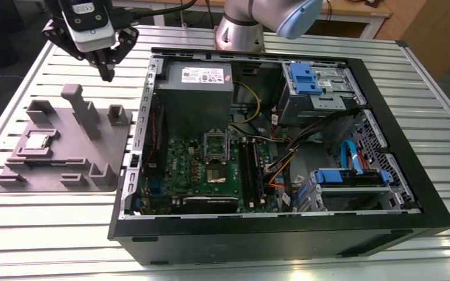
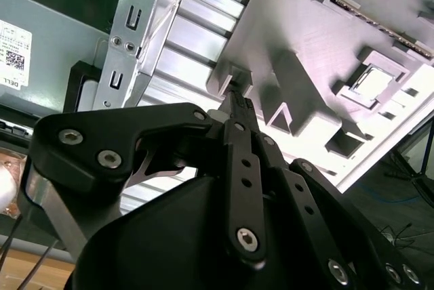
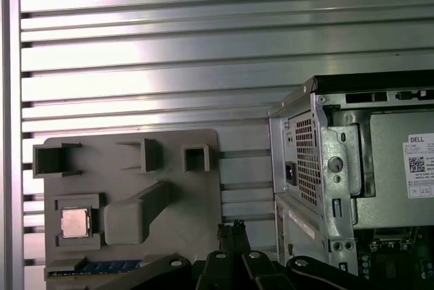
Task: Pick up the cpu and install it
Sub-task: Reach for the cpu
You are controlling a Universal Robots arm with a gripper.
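Note:
The cpu is a small silvery square lying flat in a recess of the grey fixture plate, on the exterior view's left. Both wrist views show the cpu in that pocket. My gripper hangs in the air above the plate's far edge, beside the computer case, well apart from the chip. Its black fingers meet at the tips with nothing between them. On the green motherboard inside the case the socket lies uncovered, its metal frame tipped up.
The open black computer case holds a grey power supply, blue drive brackets and loose cables. The fixture plate carries a tall grey post and several blocks. A memory stick lies at one of its edges. Slatted aluminium table lies all around.

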